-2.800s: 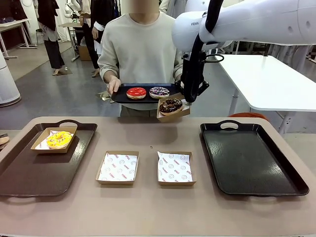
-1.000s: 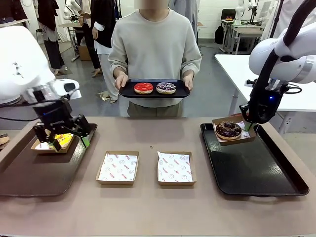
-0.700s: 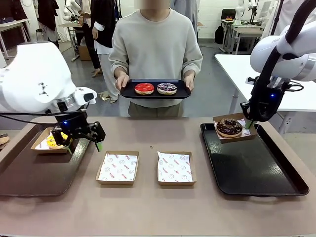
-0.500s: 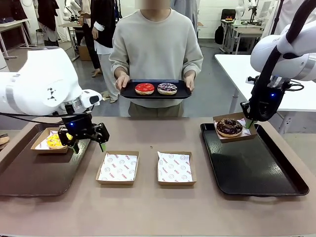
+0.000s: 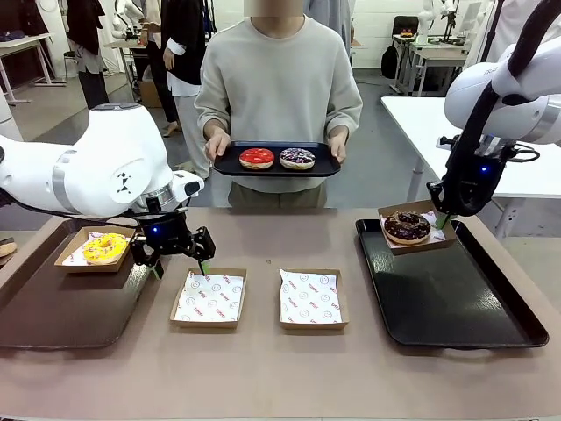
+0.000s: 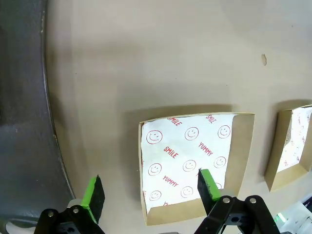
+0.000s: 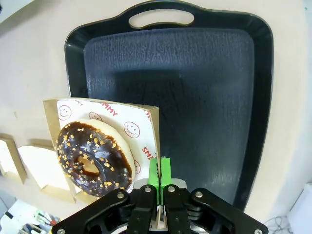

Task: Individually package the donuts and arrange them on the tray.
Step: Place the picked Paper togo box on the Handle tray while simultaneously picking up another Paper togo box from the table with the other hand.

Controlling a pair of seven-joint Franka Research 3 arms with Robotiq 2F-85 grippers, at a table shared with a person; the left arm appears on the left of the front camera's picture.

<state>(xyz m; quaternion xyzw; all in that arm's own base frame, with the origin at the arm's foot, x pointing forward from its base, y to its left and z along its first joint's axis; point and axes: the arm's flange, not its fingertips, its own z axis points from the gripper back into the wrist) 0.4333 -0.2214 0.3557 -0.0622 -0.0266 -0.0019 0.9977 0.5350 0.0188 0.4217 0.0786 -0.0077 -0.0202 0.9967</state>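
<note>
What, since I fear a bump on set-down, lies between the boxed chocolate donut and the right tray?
Nothing visible. The right tool, shut on the box's edge, holds the chocolate donut near the right tray's far left corner; its floor is bare.

boxes: two shallow brown cardboard ones, left box (image 5: 209, 297) and right box (image 5: 313, 298), side by side mid-table, apart, a bit closer to the near edge
lining: white paper (image 6: 185, 156), red smileys plus "SMILE" and "YUMMY"
table (image 5: 263, 377): plain tan top
person (image 5: 279, 79): beige sweater, standing at the far edge
background: white table (image 5: 473, 140) off past the far right corner
</note>
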